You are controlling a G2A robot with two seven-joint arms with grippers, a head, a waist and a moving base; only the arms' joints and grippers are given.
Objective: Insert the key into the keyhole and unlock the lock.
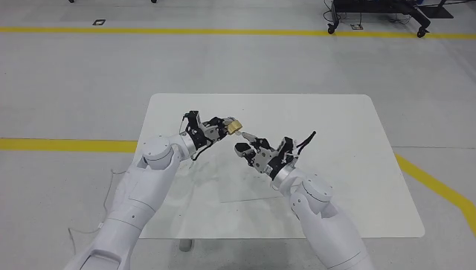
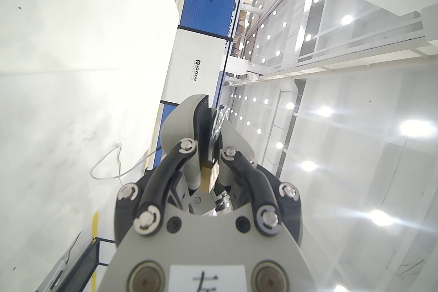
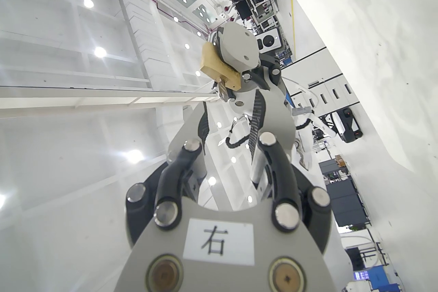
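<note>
My left gripper (image 1: 222,128) holds a brass padlock (image 1: 233,126) in the air above the middle of the white table (image 1: 335,121). In the left wrist view its fingers (image 2: 191,122) are shut on the padlock (image 2: 206,177), with the silver shackle between the pads. In the right wrist view the padlock (image 3: 219,67) hangs just beyond my right gripper (image 3: 232,100), and a silver key (image 3: 222,90) sticks out of its underside. The right gripper (image 1: 248,142) is open, its fingers (image 3: 202,125) spread on either side of the key without touching it.
Both grippers hover over bare tabletop, with its front edge (image 1: 223,234) near the robot. A black cable (image 1: 306,140) loops off the right wrist. Grey floor with yellow lines (image 1: 223,30) surrounds the table; carts stand far behind.
</note>
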